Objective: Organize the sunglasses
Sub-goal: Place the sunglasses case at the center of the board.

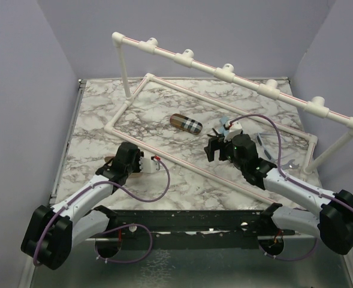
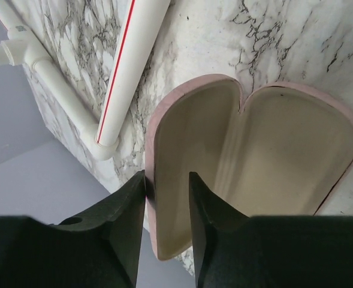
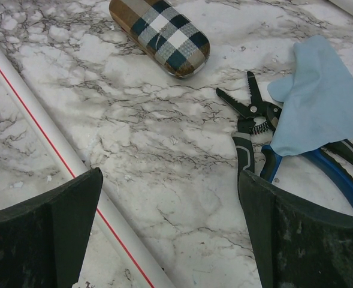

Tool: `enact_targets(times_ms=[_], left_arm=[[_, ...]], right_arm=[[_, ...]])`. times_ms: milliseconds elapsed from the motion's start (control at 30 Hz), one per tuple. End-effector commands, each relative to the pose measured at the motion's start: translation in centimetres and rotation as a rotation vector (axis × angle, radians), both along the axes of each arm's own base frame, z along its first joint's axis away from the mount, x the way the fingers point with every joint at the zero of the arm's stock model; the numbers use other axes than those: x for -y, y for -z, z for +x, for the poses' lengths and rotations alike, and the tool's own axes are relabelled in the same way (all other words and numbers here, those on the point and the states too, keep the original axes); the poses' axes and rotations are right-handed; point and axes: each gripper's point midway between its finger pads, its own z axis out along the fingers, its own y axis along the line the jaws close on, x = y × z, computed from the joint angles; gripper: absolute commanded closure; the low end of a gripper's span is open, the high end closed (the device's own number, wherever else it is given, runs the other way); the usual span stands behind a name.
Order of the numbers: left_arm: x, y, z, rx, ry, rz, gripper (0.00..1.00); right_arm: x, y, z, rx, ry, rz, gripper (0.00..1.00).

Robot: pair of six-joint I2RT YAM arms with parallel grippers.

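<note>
Nearest the arm bases, the left gripper (image 2: pixel 167 180) straddles the rim of the pink case (image 2: pixel 284 150), which lies hinged wide open on the marble table (image 2: pixel 296 36) with its cream lining bare. The jaws stand a little apart, the case wall between them, hard against the outer finger and clear of the inner one, so it looks a loose hold, not a clamp. I judge the step to be readying this case to take a pair, and nothing is in it yet. Farther out, the right gripper (image 3: pixel 170 177) hangs over bare marble with its jaws spread wide and nothing between them. Just beyond its right finger lie the pliers (image 3: pixel 248 129), partly under a blue cloth (image 3: pixel 320 102), and off to the left the plaid case (image 3: pixel 161 36), shut. The sunglasses (image 1: pixel 262 142) show only from above, a slim dark shape just beside the right wrist on its outer side, outside the jaws. The second pair I cannot place. The next move calls for swinging the right gripper outward over the blue cloth and closing gently on it
</note>
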Motion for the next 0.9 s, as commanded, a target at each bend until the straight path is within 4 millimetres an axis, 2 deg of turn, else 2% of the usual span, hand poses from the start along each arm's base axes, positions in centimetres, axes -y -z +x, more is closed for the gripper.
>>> enact_targets(times_ms=[0, 100, 133, 233, 400, 533, 667, 767, 800, 867], left_arm=[[0.3, 0.7, -0.9, -0.034, 0.023, -0.017, 0.62], [0.4, 0.6, -0.9, -0.034, 0.026, -0.021, 0.59], [0.4, 0.4, -1.0, -0.035, 0.015, -0.029, 0.54], [0.4, 0.0, -1.0, -0.035, 0.004, -0.041, 0.50], [0.5, -0.6, -1.0, -0.034, -0.011, -0.064, 0.46], [0.7, -0.9, -1.2, -0.042, -0.022, -0.086, 0.45], [1.0, -1.9, -0.9, -0.034, -0.039, -0.125, 0.43], [1.6, -3.7, -0.5, -0.020, -0.071, -0.190, 0.36], [1.9, -4.5, -0.4, -0.018, -0.089, -0.224, 0.32], [2.5, -6.4, -0.1, -0.016, -0.139, -0.309, 0.17]], right_arm=[[0.3, 0.8, -0.1, -0.012, -0.006, -0.024, 0.00], [0.2, 0.8, -0.1, -0.011, -0.011, -0.023, 0.00], [0.1, 0.7, -0.1, -0.010, -0.014, -0.024, 0.00], [0.3, 0.6, 0.0, -0.009, -0.007, -0.032, 0.00], [1.1, 0.4, 0.4, -0.004, 0.030, -0.045, 0.00], [2.8, 0.3, 1.3, -0.015, 0.088, -0.057, 0.00], [5.8, 0.7, 2.7, -0.045, 0.169, -0.084, 0.00], [7.9, 1.6, 3.9, -0.094, 0.233, -0.133, 0.11], [8.4, 1.8, 4.4, -0.109, 0.251, -0.144, 0.18], [9.3, 2.8, 4.9, -0.167, 0.282, -0.167, 0.32]])
